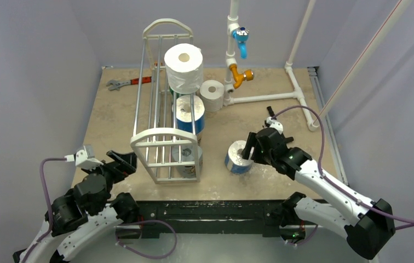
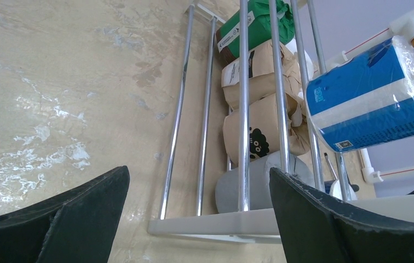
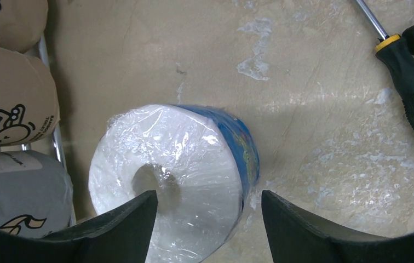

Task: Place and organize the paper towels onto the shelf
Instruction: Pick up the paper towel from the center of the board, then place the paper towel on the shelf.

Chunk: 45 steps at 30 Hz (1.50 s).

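1. The blue-white roll (image 3: 177, 164) stands alone on the table (image 1: 111, 120), just right of the shelf (image 1: 164, 130) and apart from it.
2. It sits on one flat end. Its long axis runs roughly upright and the hollow core opens upward, towards the right gripper (image 3: 207, 219).
3. That gripper hangs right over it with its fingers spread and nothing clamped. One finger is close to the core hole and the other is off to the blue side.
4. I'd judge the roll light and squashy, and the shiny plastic wrap looks slippery.
5. A gentle pinch through the wall, one finger in the core and one outside, seems the surest hold. Squeezing hard would only dent it.
6. The left gripper (image 2: 198, 181) waits by the shelf's near end, fingers apart and empty.
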Motion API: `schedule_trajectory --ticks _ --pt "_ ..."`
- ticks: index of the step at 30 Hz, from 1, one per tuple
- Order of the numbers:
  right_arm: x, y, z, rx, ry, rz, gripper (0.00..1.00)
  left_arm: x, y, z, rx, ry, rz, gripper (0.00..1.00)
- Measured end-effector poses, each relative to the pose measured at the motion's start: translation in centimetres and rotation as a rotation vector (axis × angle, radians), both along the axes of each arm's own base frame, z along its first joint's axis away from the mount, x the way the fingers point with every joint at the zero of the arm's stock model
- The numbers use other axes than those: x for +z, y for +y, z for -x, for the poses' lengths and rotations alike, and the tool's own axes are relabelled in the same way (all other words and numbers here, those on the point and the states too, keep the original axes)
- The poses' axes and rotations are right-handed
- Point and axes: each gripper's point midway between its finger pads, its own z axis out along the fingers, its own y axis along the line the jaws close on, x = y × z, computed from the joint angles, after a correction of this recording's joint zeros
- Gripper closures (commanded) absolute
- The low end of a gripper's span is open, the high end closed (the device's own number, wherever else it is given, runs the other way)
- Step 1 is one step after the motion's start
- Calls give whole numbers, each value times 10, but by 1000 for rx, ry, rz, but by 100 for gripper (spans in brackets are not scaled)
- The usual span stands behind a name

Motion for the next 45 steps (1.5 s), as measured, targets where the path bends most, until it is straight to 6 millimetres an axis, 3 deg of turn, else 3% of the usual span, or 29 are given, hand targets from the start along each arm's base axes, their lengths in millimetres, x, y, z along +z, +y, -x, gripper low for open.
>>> schedule_trajectory --ticks 5,9,14,18,24,27,30,37,45 --pt "-19 3 -2 2 40 19 49 -1 1 1 0 0 0 1" --pt "-20 7 -5 10 38 6 64 -1 1 1 2 3 4 1" --pt "-16 4 -1 27 41 29 70 -1 1 1 2 3 4 1" --pt "17 3 -2 57 -2 29 71 -1 1 1 2 3 4 1" --pt "122 25 -19 126 -197 -105 71 -1 1 1 2 4 3 1" --pt "149 39 -21 171 -239 -151 71 -1 1 1 4 5 1 1" --pt "154 54 -21 221 -227 -165 71 -1 2 0 12 3 -2 1" --pt "138 80 -16 317 -142 -148 72 5 6 -1 31 -4 -11 1" --pt "162 90 -17 349 -184 -198 73 6 6 -1 35 -6 -11 0"
